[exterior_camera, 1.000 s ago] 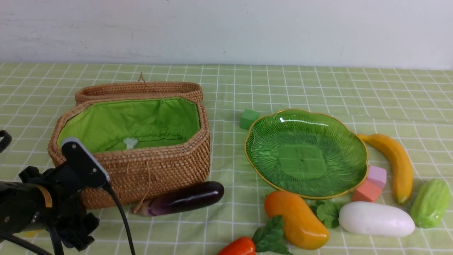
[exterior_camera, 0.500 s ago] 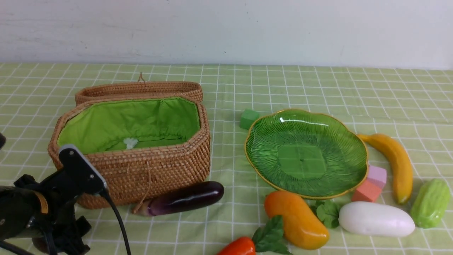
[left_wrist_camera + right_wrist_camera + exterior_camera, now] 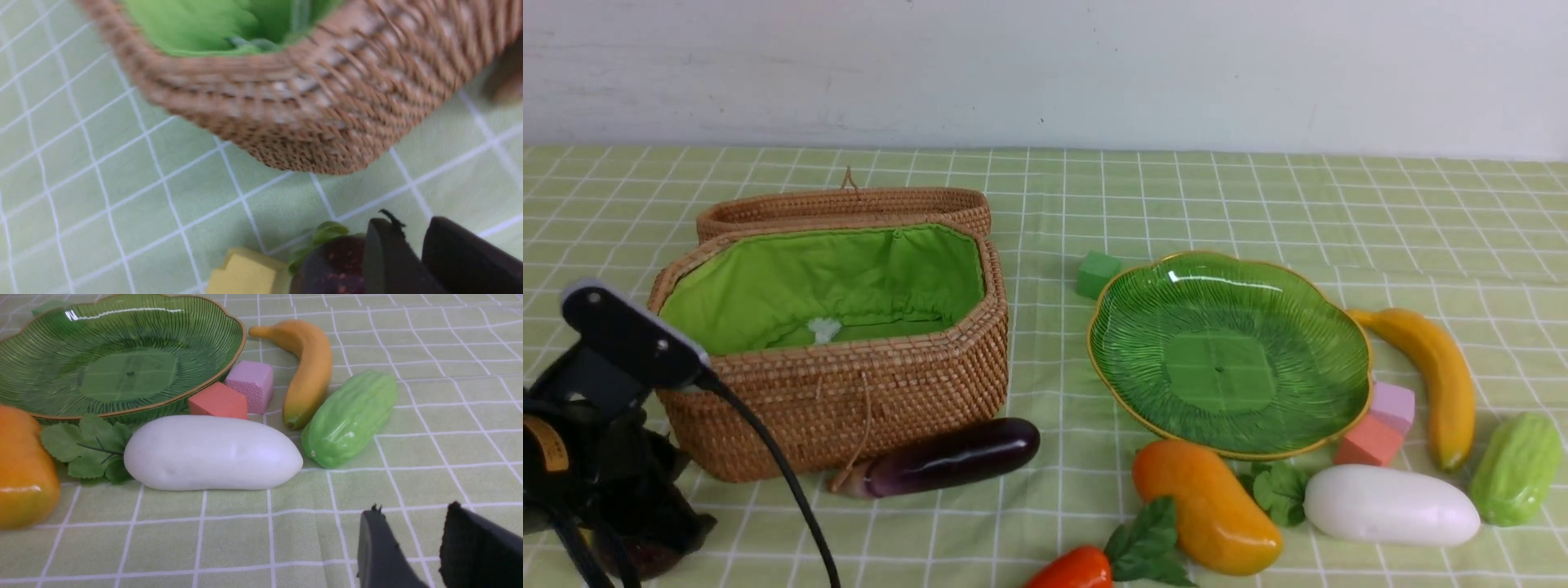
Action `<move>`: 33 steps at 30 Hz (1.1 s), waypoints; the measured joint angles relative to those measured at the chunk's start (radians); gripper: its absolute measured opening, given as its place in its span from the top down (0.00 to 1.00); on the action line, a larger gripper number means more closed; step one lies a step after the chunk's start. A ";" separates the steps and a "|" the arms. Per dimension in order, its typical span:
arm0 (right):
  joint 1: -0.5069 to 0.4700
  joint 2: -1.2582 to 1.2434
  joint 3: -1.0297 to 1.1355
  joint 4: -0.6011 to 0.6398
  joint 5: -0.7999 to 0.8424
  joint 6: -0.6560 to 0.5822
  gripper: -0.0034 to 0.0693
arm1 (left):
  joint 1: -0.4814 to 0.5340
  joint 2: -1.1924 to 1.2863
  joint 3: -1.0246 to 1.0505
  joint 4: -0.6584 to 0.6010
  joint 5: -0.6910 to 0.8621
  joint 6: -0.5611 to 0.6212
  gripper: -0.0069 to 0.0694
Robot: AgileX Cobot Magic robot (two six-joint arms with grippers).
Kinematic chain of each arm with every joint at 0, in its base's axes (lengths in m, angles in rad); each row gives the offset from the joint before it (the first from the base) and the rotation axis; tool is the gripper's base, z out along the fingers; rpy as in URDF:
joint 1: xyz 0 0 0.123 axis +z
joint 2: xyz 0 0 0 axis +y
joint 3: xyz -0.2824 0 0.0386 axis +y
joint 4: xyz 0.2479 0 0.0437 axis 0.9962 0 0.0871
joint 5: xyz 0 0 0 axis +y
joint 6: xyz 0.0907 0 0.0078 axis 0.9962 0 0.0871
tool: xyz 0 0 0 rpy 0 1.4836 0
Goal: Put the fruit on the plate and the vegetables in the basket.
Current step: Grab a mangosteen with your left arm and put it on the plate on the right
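Low at the front left, beside the wicker basket (image 3: 849, 400), my left gripper (image 3: 408, 222) is open by a narrow gap that shows only cloth. The dark maroon ball (image 3: 331, 265) lies against the outer side of one finger. The green plate (image 3: 1225, 359) is bare. In front of it lie the mango (image 3: 1213, 506), leaf sprig (image 3: 1278, 490) and white oval (image 3: 1388, 505), with the banana (image 3: 1433, 376) and gourd (image 3: 1515, 467) to its right. The eggplant (image 3: 947, 465) lies before the basket. My right gripper (image 3: 414, 509) hovers open near the white oval (image 3: 212, 453).
The basket's lid (image 3: 841, 208) leans behind it. A red-orange piece with leaves (image 3: 1078, 570) sits at the front edge. Foam cubes: green (image 3: 1097, 273) behind the plate, pink (image 3: 1392, 407) and coral (image 3: 1368, 441) at its right rim, yellow (image 3: 241, 273) beside the maroon ball.
My left gripper's jaws have closed in from wide to a narrow gap, and the left arm has swung leftward. The maroon ball has shifted; everything else on the cloth has stayed put.
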 joint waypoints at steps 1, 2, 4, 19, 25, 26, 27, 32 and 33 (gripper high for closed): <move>0.000 0.000 0.000 0.000 0.000 0.000 0.62 | 0.000 -0.010 0.000 -0.008 0.001 -0.012 0.70; 0.000 0.000 0.000 0.000 0.000 0.000 0.62 | 0.000 -0.039 0.000 -0.033 0.012 -0.101 0.65; 0.000 0.000 0.000 0.000 0.000 0.000 0.62 | 0.000 -0.071 0.000 -0.059 0.034 -0.211 0.57; 0.000 0.000 0.000 0.000 0.000 0.000 0.62 | 0.000 0.047 0.000 0.159 0.303 -0.790 0.06; 0.000 0.000 0.000 0.000 0.000 0.000 0.62 | 0.000 0.141 -0.027 0.276 0.286 -1.028 0.08; 0.000 0.000 0.000 0.000 0.000 0.000 0.62 | 0.000 0.149 -0.034 0.284 0.286 -1.040 0.08; 0.000 0.000 0.000 0.000 0.000 0.000 0.62 | 0.000 0.162 -0.050 0.296 0.287 -1.054 0.08; 0.000 0.000 0.000 0.000 0.000 0.000 0.62 | 0.000 0.182 -0.133 0.286 0.342 -0.991 0.08; 0.000 0.000 0.000 0.000 0.000 0.000 0.62 | 0.000 0.182 -0.146 0.277 0.362 -0.965 0.08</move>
